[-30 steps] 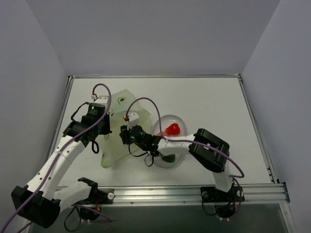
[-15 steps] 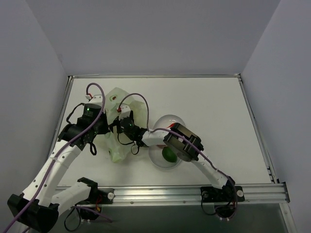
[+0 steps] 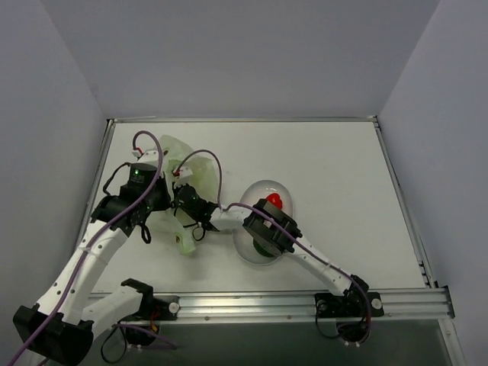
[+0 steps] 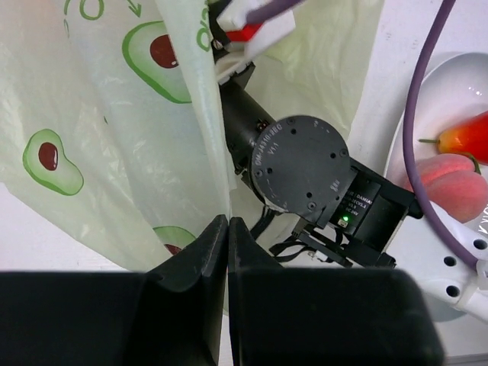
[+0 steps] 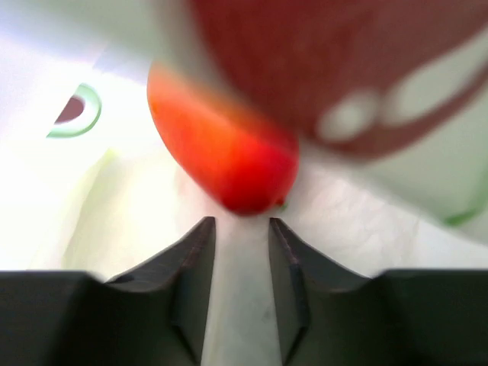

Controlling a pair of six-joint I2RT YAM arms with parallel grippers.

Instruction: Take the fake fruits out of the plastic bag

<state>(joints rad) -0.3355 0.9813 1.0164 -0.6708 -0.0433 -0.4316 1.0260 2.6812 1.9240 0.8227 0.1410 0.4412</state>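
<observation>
1. The left gripper is clamping hard, its fingers pressed together on a folded edge of the plastic bag.
2. The bag is sitting on the left part of the table, between the two arms. Its avocado prints are facing the left wrist camera.
3. The right arm is lying across from the right, and its wrist is sitting inside the bag's mouth, just beside the pinched edge.
4. Inside the bag, the right gripper is showing only a narrow gap. Pale bag film is showing through it, and no fruit is sitting between the fingers.
5. An orange-red oval fruit is lying in the bag just ahead of those fingertips. It is not possible to tell whether the tips are touching it.
6. A dark red shape is looming above that fruit, too blurred to name.
7. The clear dish is standing just right of the bag. It is holding a pink fruit and an orange-red stemmed fruit, side by side.
</observation>
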